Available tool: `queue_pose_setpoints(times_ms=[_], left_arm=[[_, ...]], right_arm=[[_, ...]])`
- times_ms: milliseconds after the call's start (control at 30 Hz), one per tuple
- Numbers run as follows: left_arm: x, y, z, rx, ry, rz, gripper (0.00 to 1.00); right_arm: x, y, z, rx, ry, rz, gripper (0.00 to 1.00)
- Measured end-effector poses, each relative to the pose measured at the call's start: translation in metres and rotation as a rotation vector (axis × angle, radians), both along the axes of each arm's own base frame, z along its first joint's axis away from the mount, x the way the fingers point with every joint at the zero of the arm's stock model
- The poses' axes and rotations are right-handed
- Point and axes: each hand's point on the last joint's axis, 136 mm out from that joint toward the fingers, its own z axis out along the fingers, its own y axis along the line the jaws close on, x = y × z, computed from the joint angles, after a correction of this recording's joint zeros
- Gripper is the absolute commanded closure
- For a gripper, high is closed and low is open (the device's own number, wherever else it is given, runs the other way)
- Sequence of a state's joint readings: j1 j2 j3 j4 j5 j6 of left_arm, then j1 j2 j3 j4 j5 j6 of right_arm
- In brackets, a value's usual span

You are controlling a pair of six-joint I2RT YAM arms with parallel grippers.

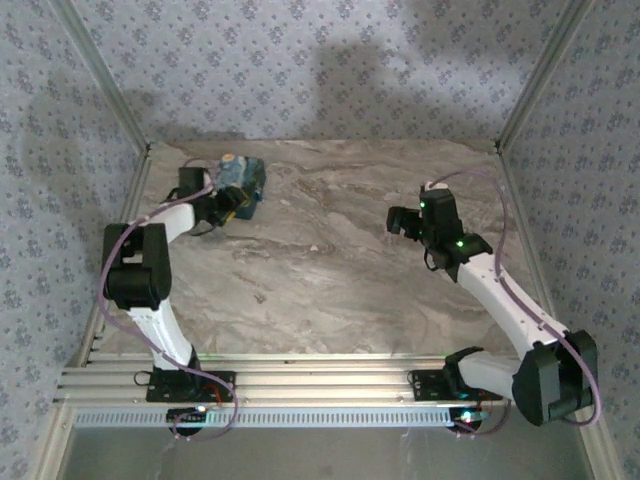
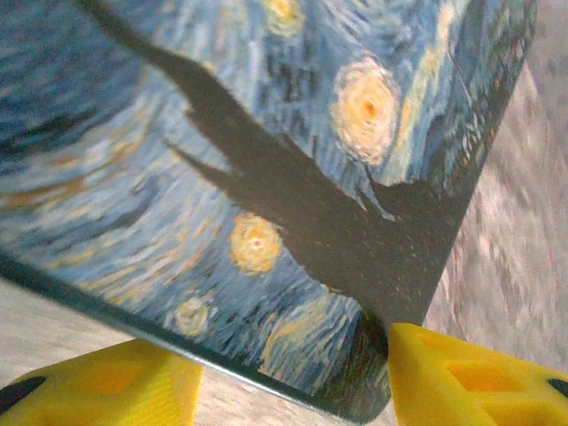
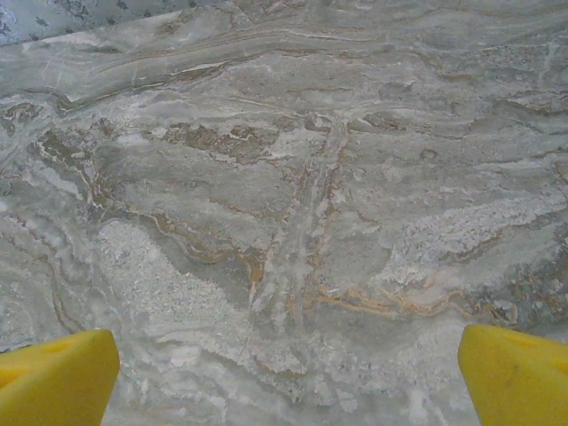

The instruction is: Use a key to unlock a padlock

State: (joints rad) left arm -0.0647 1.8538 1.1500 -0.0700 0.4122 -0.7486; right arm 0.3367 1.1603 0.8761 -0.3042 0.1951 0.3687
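Marbled grey-brown tabletop (image 1: 330, 270) is stretching between patterned wallpaper walls. At its far left corner a block (image 1: 243, 180) is lying flat, and the left gripper (image 1: 228, 205) is pressing in at the block's near edge. In the left wrist view, its yellow fingers (image 2: 461, 373) are standing apart with one corner of the block (image 2: 266, 133) sitting between them, the right-hand one touching that corner. Nothing is being clamped. The right gripper (image 1: 400, 222) is hovering spread wide above bare tabletop, well apart from the block. This looks like the approach step: the block needs securing next, squarely, while the other arm fetches the key. No writing or brand is showing, just swirling starry print.
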Motion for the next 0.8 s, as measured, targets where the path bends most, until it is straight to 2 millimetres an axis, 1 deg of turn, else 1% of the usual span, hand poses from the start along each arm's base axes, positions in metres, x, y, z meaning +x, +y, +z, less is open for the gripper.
queue_pose_setpoints(times_ms=[67, 200, 233, 267, 400, 467, 533, 600, 633, 700, 800], left_arm=[[-0.009, -0.038, 0.000, 0.011, -0.005, -0.082, 0.43], [-0.033, -0.114, 0.003, 0.043, -0.008, -0.253, 0.43], [-0.037, -0.128, 0.003, 0.050, -0.008, -0.285, 0.43], [-0.044, -0.147, 0.004, 0.059, -0.010, -0.329, 0.42], [-0.072, -0.200, 0.005, 0.094, -0.021, -0.473, 0.42], [-0.087, -0.215, 0.003, 0.109, -0.020, -0.529, 0.41], [-0.096, -0.222, 0.003, 0.117, -0.019, -0.567, 0.40], [-0.099, -0.217, 0.003, 0.133, -0.016, -0.581, 0.38], [-0.100, -0.212, 0.003, 0.141, -0.012, -0.579, 0.38], [-0.098, -0.193, 0.004, 0.153, -0.004, -0.559, 0.38], [-0.094, -0.165, 0.003, 0.157, 0.010, -0.506, 0.37]], right_arm=[[-0.006, -0.002, -0.001, 0.004, 0.017, -0.007, 0.00], [-0.018, -0.006, -0.006, 0.006, 0.083, -0.017, 0.00], [-0.021, -0.006, -0.007, 0.006, 0.099, -0.016, 0.00], [-0.023, -0.008, -0.008, 0.007, 0.114, -0.020, 0.00], [-0.031, -0.019, -0.012, 0.019, 0.164, -0.047, 0.00], [-0.034, -0.025, -0.015, 0.032, 0.187, -0.059, 0.00], [-0.035, -0.029, -0.019, 0.052, 0.208, -0.068, 0.00], [-0.034, -0.030, -0.025, 0.077, 0.235, -0.071, 0.00], [-0.033, -0.030, -0.028, 0.087, 0.250, -0.071, 0.00], [-0.026, -0.026, -0.038, 0.105, 0.287, -0.066, 0.00], [-0.014, -0.011, -0.051, 0.144, 0.328, -0.039, 0.01]])
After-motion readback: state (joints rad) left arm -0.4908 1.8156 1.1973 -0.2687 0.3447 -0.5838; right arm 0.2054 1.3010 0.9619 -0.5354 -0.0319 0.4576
